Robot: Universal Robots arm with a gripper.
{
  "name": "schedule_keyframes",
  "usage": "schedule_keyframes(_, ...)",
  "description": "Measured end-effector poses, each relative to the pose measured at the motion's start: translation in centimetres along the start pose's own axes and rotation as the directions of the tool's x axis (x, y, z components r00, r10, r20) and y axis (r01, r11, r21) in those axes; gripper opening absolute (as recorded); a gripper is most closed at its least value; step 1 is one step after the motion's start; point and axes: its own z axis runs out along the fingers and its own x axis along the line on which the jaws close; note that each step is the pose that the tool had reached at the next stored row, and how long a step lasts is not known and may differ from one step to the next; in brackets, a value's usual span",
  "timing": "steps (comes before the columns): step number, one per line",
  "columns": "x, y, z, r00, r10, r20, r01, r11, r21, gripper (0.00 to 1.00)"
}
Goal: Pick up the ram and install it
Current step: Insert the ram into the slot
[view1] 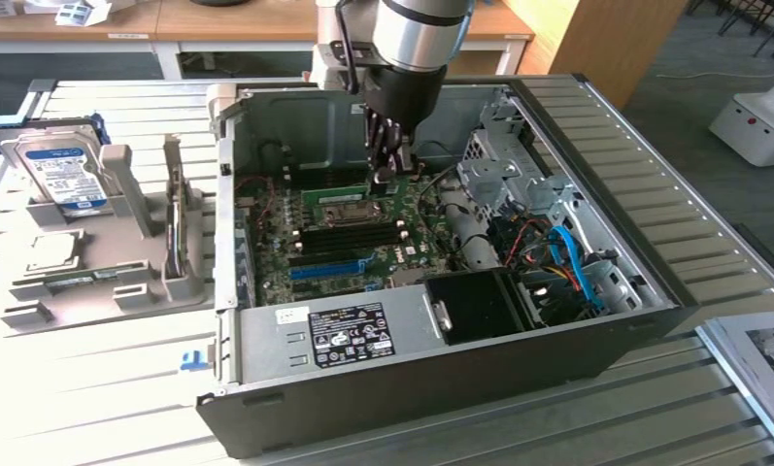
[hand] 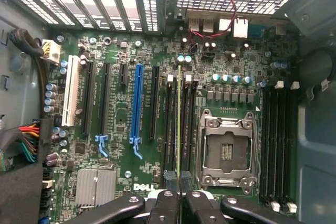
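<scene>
install step, i judge: fingers (hand: 166, 208) closed on the ram (hand: 179, 124), held edge-on over the black memory slots (hand: 170, 129) beside the processor socket (hand: 227, 148) (upper middle of the exterior frame). seating wants its edge square to one slot.

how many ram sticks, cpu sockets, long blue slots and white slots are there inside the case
ram: 1, held edge-on in the gripper
cpu socket: 1
long blue slot: 1
white slot: 1
total: 4
</scene>
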Motion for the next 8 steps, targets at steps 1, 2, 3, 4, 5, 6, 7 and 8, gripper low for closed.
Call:
schedule_keyframes(1,0.0,-0.01,0.09,1.0,0.0,0.0,0.0,1.0,0.0,0.12)
schedule_keyframes(2,0.0,-0.01,0.18,1.0,0.0,0.0,0.0,1.0,0.0,0.12)
schedule_keyframes(3,0.0,-0.02,0.26,1.0,0.0,0.0001,0.0,1.0,0.0001,0.12)
schedule_keyframes(4,0.01,-0.03,0.35,1.0,0.0,0.0001,0.0,1.0,0.0001,0.12)
schedule_keyframes(5,0.01,-0.03,0.43,1.0,0.0,0.0001,0.0,1.0,0.0,0.12)
schedule_keyframes(6,0.01,-0.04,0.51,1.0,0.0,0.0001,0.0,1.0,0.0,0.12)
schedule_keyframes(7,0.01,-0.04,0.59,1.0,0.0,0.0001,0.0,1.0,0.0,0.12)
schedule_keyframes(8,0.02,-0.05,0.68,1.0,0.0,0.0001,0.0,1.0,0.0,0.12)
